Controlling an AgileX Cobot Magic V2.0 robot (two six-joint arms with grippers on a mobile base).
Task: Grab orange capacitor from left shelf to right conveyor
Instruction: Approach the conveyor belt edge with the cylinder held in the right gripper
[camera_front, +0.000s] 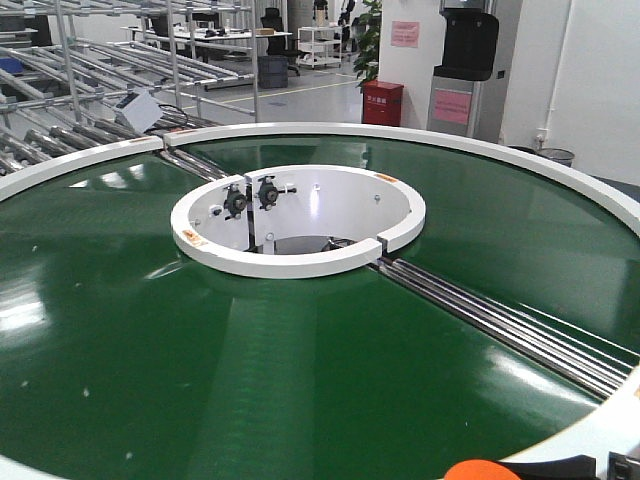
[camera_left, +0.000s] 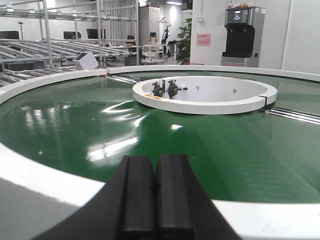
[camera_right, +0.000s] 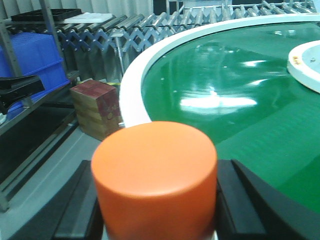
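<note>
Orange capacitor (camera_right: 154, 175) fills my right wrist view, pinched at its sides by the right fingers (camera_right: 252, 200), close by the conveyor (camera_right: 131, 90) rim. It looks rigid, smooth and probably slippery, so I favour a firm mid-body hold. Meanwhile my left fingers (camera_left: 140, 195) are pressed together, empty.

Bright, even light falls from ceiling lamps (camera_left: 175, 2). The glossy belt of the right conveyor (camera_front: 300, 380) mirrors it in white glare patches, strongest toward its left edge. Close to the lens, the orange capacitor (camera_right: 155, 175) and the left gripper (camera_left: 156, 167) look soft, out of focus.
</note>
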